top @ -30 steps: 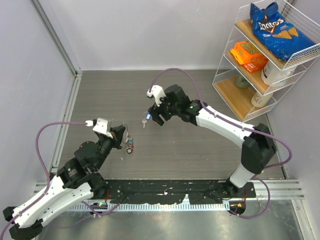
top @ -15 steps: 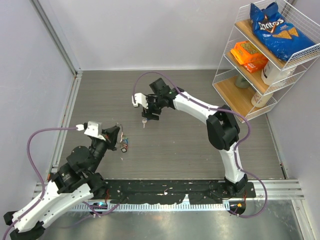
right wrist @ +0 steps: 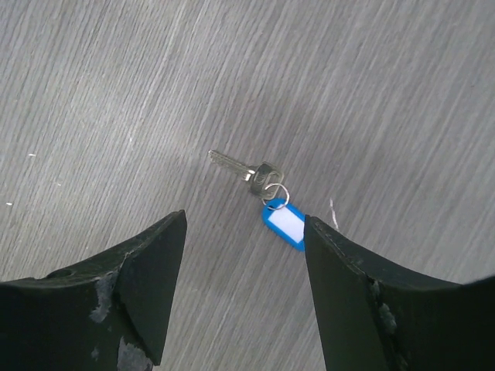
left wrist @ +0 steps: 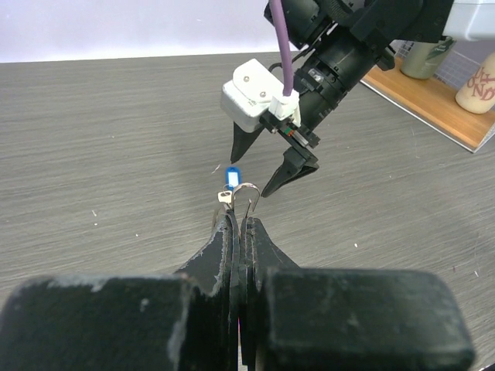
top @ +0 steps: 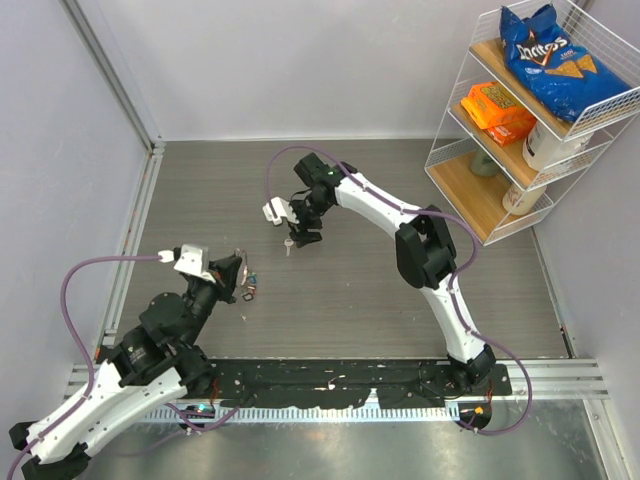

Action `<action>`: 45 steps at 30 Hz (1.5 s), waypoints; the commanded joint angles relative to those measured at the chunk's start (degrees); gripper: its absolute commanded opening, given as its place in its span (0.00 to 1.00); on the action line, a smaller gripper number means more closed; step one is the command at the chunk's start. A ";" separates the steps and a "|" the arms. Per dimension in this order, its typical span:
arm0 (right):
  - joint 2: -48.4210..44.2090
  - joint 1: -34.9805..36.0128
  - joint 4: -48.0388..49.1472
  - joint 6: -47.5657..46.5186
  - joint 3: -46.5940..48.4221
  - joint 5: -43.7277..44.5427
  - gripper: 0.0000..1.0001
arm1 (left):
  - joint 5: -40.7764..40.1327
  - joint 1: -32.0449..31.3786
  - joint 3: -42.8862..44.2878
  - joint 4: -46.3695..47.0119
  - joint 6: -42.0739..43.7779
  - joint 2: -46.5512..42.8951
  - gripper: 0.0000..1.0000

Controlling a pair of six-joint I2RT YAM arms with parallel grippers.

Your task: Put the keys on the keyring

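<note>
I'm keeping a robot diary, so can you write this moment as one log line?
left gripper: shut on keyring | right gripper: open over blue-tag key | blue-tag key: on table, not gripped

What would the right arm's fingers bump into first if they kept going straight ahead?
Probably the key with the blue tag, lying on the table between the open fingers of the right gripper. Depth is unclear, so the fingers may touch table first.
</note>
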 commanded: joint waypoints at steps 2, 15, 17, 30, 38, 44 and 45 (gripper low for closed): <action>3.71 0.02 -3.78 -1.91 6.01 -0.98 0.67 | 0.09 0.00 0.21 4.28 -0.65 -0.50 0.00; 9.17 -0.06 -0.88 1.34 12.17 0.96 0.64 | 0.71 0.00 0.13 4.71 -0.57 0.20 0.00; 9.70 -0.06 -0.97 1.34 12.96 1.39 0.64 | 0.71 0.00 0.13 4.80 -0.39 0.38 0.00; 12.16 2.22 -1.85 -2.43 13.85 9.65 0.65 | 0.97 0.00 -0.05 5.15 -0.30 0.82 0.00; 12.86 3.27 -3.07 -4.01 14.20 11.33 0.59 | 1.41 0.00 -0.40 5.42 -0.39 0.99 0.00; 12.95 3.45 -4.83 -5.51 14.11 11.68 0.41 | 1.76 0.00 -0.58 5.42 -0.48 0.64 0.00; 12.95 3.45 -5.18 -5.69 14.11 11.68 0.40 | 1.85 0.00 -0.49 5.42 -0.48 0.73 0.00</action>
